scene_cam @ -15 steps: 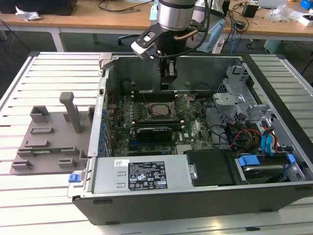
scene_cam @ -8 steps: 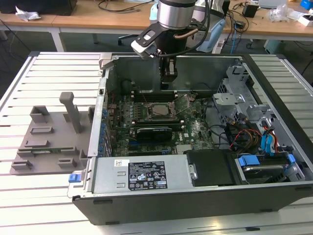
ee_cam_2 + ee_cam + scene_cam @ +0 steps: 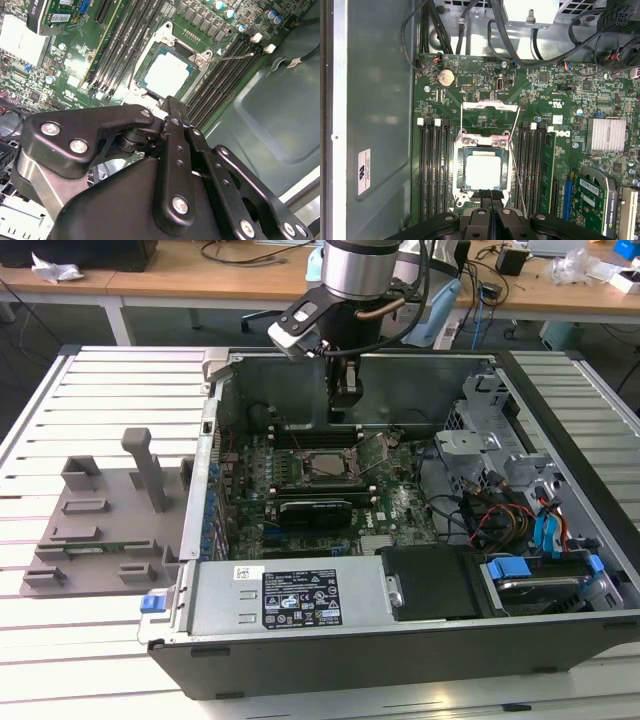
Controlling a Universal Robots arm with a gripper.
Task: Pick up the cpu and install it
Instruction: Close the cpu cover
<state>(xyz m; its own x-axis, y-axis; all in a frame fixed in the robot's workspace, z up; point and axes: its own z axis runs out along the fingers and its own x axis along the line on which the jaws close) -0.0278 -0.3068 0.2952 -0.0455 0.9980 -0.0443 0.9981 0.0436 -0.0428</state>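
**A:** Where is the cpu (image 3: 483, 171)?

**B:** It lies flat in the socket frame (image 3: 461, 145) on the motherboard (image 3: 560, 100), inside the open computer case (image 3: 400, 640). The socket's hinged plate (image 3: 490, 105) is flipped open.

**A:** And the gripper (image 3: 490, 194)?

**B:** It hangs over the board, close above the socket's edge. Its 2 fingers are pressed together with nothing between them.

**A:** Anything outside the case?

**B:** 1 grey tray (image 3: 100, 510) with upright posts lies on the slatted table (image 3: 60, 660), at the exterior view's left, just beside the case.
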